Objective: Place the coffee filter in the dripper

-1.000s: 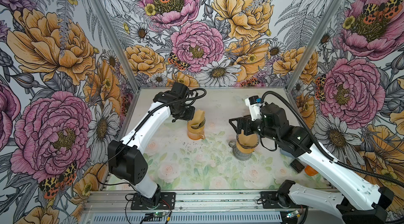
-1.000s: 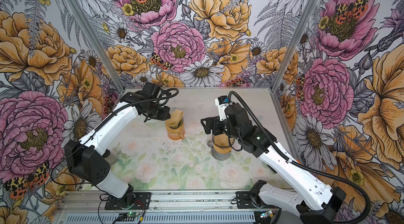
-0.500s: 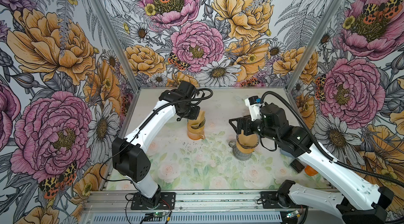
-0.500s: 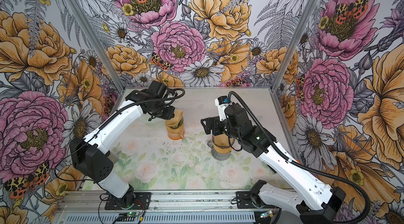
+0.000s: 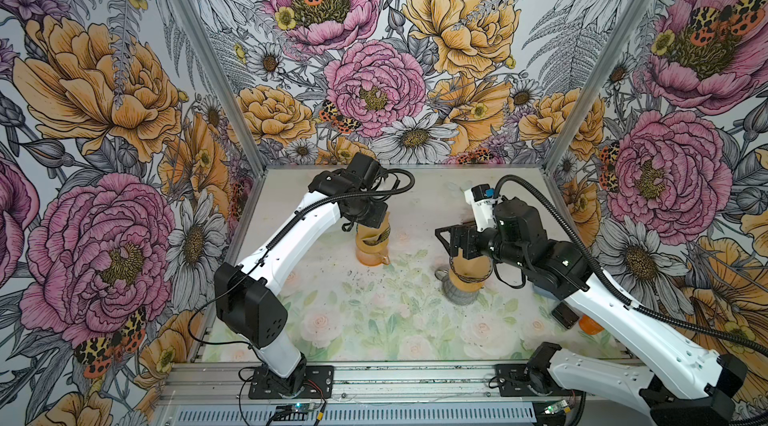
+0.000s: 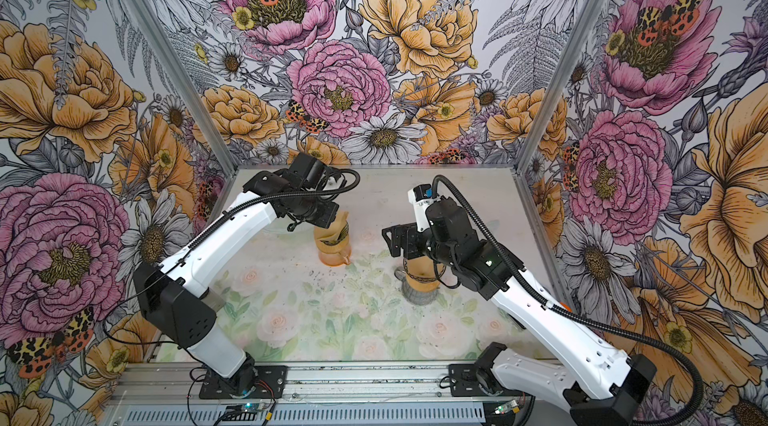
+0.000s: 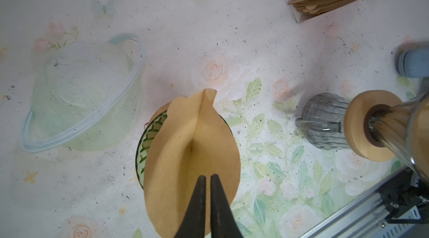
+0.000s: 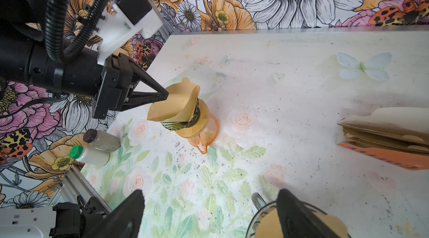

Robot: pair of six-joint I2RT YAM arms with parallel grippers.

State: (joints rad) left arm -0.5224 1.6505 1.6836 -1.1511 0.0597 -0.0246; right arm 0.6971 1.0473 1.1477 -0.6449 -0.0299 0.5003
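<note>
If the left gripper (image 7: 206, 177) lets go now: the coffee filter (image 7: 192, 137) may tip off the dripper (image 7: 148, 137), because it leans slanted, only partly inside.
Left gripper: clenched on the filter's edge, just beside the dripper, arm stretched out.
Right gripper (image 8: 210, 193): jaws wide, holding nothing, well apart from the dripper.

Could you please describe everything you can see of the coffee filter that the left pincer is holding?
The coffee filter is an unbleached-looking tan paper cone with a crimped seam along one edge and a small tab at its rim. It is partly opened, with a crease down the middle. Its lower end sits inside the green ribbed glass dripper, while most of it sticks out and leans to one side, not yet seated. The left pincer, shut, pinches its upper edge.
</note>
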